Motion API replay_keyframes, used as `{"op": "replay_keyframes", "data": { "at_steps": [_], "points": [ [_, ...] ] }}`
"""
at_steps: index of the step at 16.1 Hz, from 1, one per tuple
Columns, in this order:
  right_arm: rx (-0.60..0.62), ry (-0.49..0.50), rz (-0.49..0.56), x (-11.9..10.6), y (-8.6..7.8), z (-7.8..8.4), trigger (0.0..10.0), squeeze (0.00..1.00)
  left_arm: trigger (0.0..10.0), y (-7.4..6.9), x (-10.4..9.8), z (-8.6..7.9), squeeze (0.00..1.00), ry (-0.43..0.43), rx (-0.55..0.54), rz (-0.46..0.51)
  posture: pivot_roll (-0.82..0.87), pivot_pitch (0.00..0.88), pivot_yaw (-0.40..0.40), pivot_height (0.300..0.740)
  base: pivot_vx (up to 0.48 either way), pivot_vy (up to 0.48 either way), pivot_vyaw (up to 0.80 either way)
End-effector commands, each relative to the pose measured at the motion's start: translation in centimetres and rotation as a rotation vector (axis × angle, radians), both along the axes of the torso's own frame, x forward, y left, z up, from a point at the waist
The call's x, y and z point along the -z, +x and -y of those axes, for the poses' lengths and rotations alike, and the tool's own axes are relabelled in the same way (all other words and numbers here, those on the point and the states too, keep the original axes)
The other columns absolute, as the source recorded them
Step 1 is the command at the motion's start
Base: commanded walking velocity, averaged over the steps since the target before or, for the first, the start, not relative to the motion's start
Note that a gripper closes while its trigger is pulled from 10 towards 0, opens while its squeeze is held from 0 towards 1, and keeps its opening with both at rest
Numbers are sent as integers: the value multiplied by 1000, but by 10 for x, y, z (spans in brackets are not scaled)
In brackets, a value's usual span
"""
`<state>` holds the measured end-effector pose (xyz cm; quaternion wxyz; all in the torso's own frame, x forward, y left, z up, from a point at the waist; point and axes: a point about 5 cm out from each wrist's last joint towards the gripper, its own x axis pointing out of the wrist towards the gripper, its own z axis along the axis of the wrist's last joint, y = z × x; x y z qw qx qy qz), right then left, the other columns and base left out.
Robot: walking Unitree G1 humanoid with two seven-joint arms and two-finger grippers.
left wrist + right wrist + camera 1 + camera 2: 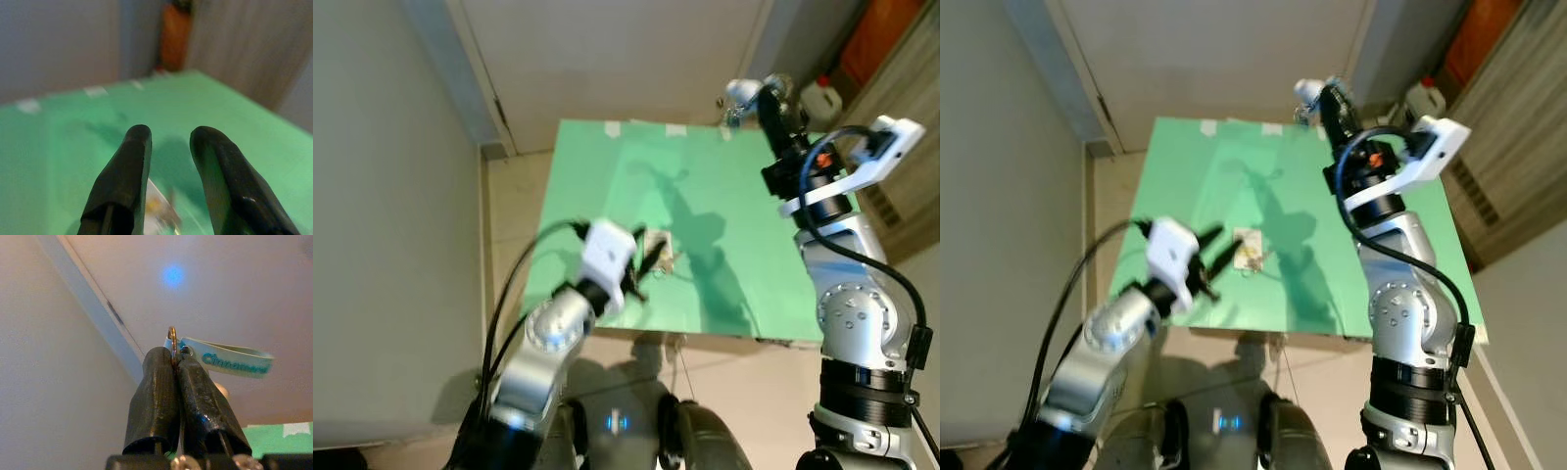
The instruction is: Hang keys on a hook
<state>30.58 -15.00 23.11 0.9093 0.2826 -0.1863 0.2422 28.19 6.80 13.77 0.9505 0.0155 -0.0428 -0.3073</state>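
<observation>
Right gripper, raised above the green bench's far right corner, clenches a key ring, its tag pointing sideways. Left gripper hovers released near the front edge.

The flat mint-green surface is plain, with small pale tape squares along its far edge and grey shadows of the arms across its middle. A small pale tag with yellowish marks lies on it. The left tool has matte black fingers on a silver arm with a white wrist block. The right tool is black too, pinching a golden metal key ring with a light-blue and white strap printed in teal letters. The walls are beige-grey, the floor pale cream, and an orange panel stands in the far corner.
</observation>
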Motion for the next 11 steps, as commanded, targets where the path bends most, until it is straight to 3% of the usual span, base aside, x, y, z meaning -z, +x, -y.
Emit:
{"op": "replay_keyframes", "data": {
  "at_steps": [1,4,7,11],
  "points": [
    [-12,-17,-38,10,-1,-5,10000,0,10000,2,1,-3,0,-37,-24,-12,52,113,-11,740,0,0,0],
    [7,2,-90,21,-4,-13,10000,0,10000,9,-6,-8,0,-138,-43,-23,45,100,0,740,0,0,0],
    [42,-22,-140,33,-6,-17,10000,0,10000,10,2,-11,0,-161,-48,-50,32,96,4,740,0,-472,0],
    [111,-112,-248,65,-10,-14,10000,0,10000,5,9,-1,0,-171,-4,-79,14,95,8,740,0,-472,0]
  ]
}}
